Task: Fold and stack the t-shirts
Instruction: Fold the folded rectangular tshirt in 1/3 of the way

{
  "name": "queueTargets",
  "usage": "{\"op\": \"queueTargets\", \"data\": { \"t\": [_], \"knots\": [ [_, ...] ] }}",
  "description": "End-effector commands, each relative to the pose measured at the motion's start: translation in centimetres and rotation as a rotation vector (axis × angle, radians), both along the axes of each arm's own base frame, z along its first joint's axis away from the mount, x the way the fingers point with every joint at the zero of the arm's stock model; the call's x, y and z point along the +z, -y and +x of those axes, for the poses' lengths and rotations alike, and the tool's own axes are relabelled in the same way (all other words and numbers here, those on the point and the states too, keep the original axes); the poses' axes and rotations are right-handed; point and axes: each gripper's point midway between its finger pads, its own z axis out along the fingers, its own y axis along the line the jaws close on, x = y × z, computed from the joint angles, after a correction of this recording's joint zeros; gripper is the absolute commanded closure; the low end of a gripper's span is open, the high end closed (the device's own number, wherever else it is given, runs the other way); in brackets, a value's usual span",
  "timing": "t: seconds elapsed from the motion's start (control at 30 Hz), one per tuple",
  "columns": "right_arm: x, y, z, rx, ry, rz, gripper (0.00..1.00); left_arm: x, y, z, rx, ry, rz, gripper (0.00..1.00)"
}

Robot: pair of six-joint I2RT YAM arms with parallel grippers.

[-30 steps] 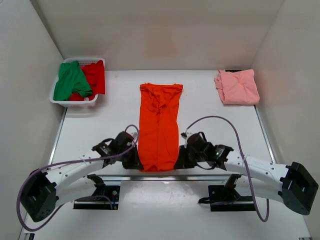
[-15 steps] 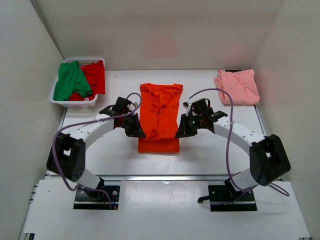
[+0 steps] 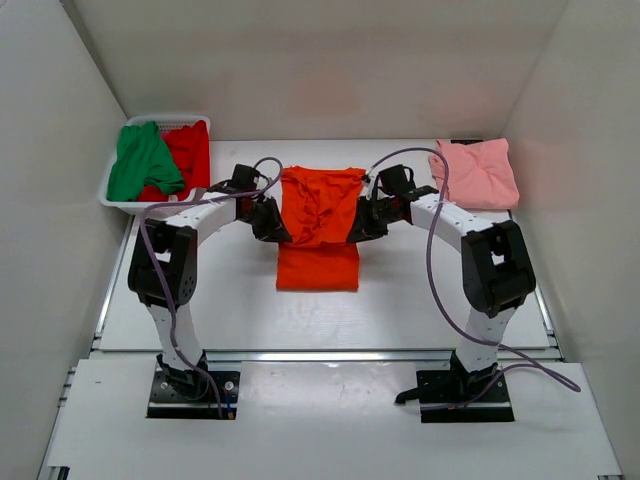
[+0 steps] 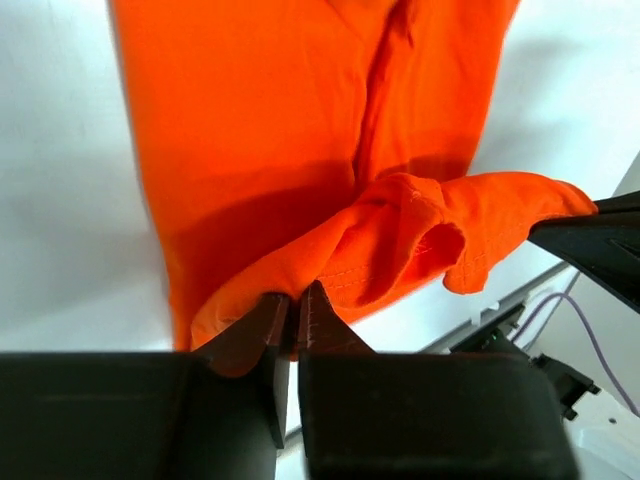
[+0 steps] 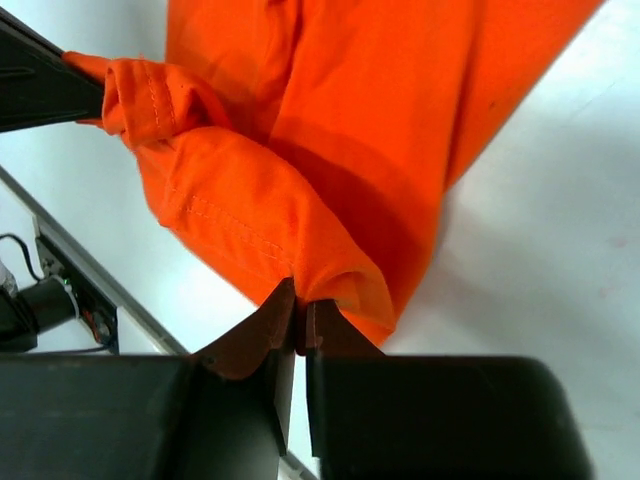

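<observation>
Both arms stretch far forward from their bases, then bend inward at the elbow so that the forearms point at each other. The left arm (image 3: 200, 213) ends in the left gripper (image 3: 274, 230), its tips aimed mostly down and tilted right. The right arm (image 3: 445, 215) mirrors it, with the right gripper (image 3: 357, 230) tilted left. The two claws sit level and near each other. In each wrist view the fingers stand all but together, with a fold of the orange shirt (image 3: 318, 212) pinched at the very tips.
</observation>
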Motion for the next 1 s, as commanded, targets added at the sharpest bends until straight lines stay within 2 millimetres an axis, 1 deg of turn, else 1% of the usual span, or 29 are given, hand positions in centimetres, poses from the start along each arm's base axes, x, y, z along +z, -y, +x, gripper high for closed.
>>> {"op": "queueTargets", "data": {
  "t": [0.0, 0.03, 0.07, 0.1, 0.13, 0.17, 0.2, 0.23, 0.27, 0.3, 0.37, 0.4, 0.43, 0.47, 0.5, 0.53, 0.57, 0.6, 0.63, 0.67, 0.7, 0.73, 0.77, 0.8, 0.83, 0.87, 0.9, 0.93, 0.97],
  "knots": [
    [0.3, 0.9, 2.6, -0.016, 0.047, -0.010, 0.95, 0.2, -0.7, 2.7, 0.027, 0.046, -0.010, 0.82],
    [-0.3, 0.7, 2.9, -0.015, 0.037, -0.006, 0.85, -0.1, -0.4, 3.3, 0.031, 0.044, -0.014, 0.73],
    [-0.2, 0.7, 3.7, -0.028, 0.043, 0.005, 0.79, -0.1, -0.3, 4.0, 0.039, 0.043, -0.029, 0.65],
    [0.4, 0.6, 4.9, -0.042, 0.084, 0.017, 0.71, 0.2, -0.5, 4.7, 0.062, 0.049, -0.045, 0.63],
    [0.7, 0.5, 5.2, -0.047, 0.088, 0.039, 0.64, 0.6, -0.6, 6.2, 0.086, 0.082, -0.059, 0.62],
    [1.6, 0.2, 6.3, -0.068, 0.130, 0.063, 0.61, 1.2, -0.5, 7.0, 0.113, 0.085, -0.090, 0.60],
    [2.0, 0.6, 7.7, -0.117, 0.164, 0.079, 0.57, 2.3, -0.5, 8.4, 0.138, 0.139, -0.122, 0.59],
    [2.4, 0.5, 7.8, -0.123, 0.181, 0.089, 0.55, 3.8, -0.7, 10.1, 0.191, 0.195, -0.168, 0.59],
    [4.0, 0.7, 9.1, -0.164, 0.251, 0.112, 0.54, 4.8, -0.7, 10.3, 0.237, 0.211, -0.202, 0.59],
    [4.0, 1.2, 9.8, -0.214, 0.276, 0.114, 0.54, 6.3, -0.9, 12.0, 0.292, 0.304, -0.228, 0.58],
    [5.5, 1.6, 10.0, -0.243, 0.334, 0.108, 0.47, 8.9, -1.8, 12.1, 0.362, 0.429, -0.254, 0.57],
    [5.5, 1.9, 9.6, -0.244, 0.328, 0.085, 0.46, 9.5, -2.2, 11.5, 0.384, 0.451, -0.245, 0.54],
    [5.1, 2.0, 9.1, -0.240, 0.313, 0.056, 0.44, 9.2, -2.3, 11.1, 0.380, 0.449, -0.234, 0.53],
    [4.8, 2.1, 8.4, -0.233, 0.304, 0.037, 0.42, 9.0, -2.5, 10.1, 0.364, 0.446, -0.212, 0.53],
    [4.5, 2.4, 7.4, -0.231, 0.289, 0.018, 0.42, 8.4, -2.7, 8.9, 0.331, 0.423, -0.181, 0.54],
    [4.1, 2.3, 5.8, -0.221, 0.273, -0.003, 0.42, 6.8, -2.6, 7.0, 0.277, 0.367, -0.150, 0.53],
    [2.5, 2.7, 4.2, -0.225, 0.235, -0.033, 0.42, 5.7, -2.5, 5.0, 0.239, 0.301, -0.134, 0.52],
    [3.0, 2.6, 3.1, -0.219, 0.247, -0.035, 0.39, 4.0, -2.6, 2.4, 0.191, 0.241, -0.086, 0.53],
    [2.0, 3.0, 1.3, -0.225, 0.220, -0.055, 0.39, 2.2, -3.0, 0.3, 0.159, 0.198, -0.047, 0.51],
    [0.2, 3.1, -0.8, -0.225, 0.167, -0.083, 0.36, 0.8, -3.3, -2.3, 0.139, 0.152, -0.007, 0.51],
    [0.4, 3.1, -1.6, -0.230, 0.177, -0.087, 0.34, 1.0, -2.8, -3.8, 0.113, 0.163, -0.001, 0.51],
    [-0.6, 3.2, -3.6, -0.232, 0.152, -0.099, 0.33, 0.0, -3.1, -6.0, 0.116, 0.145, 0.021, 0.52],
    [-2.2, 3.2, -5.2, -0.246, 0.116, -0.121, 0.32, -1.7, -3.5, -7.8, 0.129, 0.121, 0.049, 0.50],
    [-1.9, 3.4, -5.9, -0.270, 0.108, -0.108, 0.32, -1.0, -3.0, -8.1, 0.131, 0.169, 0.031, 0.50],
    [-2.5, 3.2, -7.0, -0.280, 0.103, -0.099, 0.36, -1.4, -3.2, -9.2, 0.161, 0.174, 0.023, 0.50],
    [-2.6, 3.1, -7.7, -0.303, 0.103, -0.093, 0.37, -1.9, -3.5, -10.1, 0.198, 0.172, 0.029, 0.48],
    [-3.8, 3.4, -8.5, -0.325, 0.076, -0.108, 0.38, -2.0, -3.3, -10.3, 0.205, 0.190, 0.025, 0.49],
    [-3.2, 2.9, -8.6, -0.322, 0.091, -0.082, 0.39, -2.5, -3.4, -10.9, 0.224, 0.188, 0.036, 0.48],
    [-3.6, 2.7, -8.8, -0.332, 0.075, -0.075, 0.40, -2.7, -3.4, -11.0, 0.236, 0.197, 0.034, 0.47]
  ]
}}
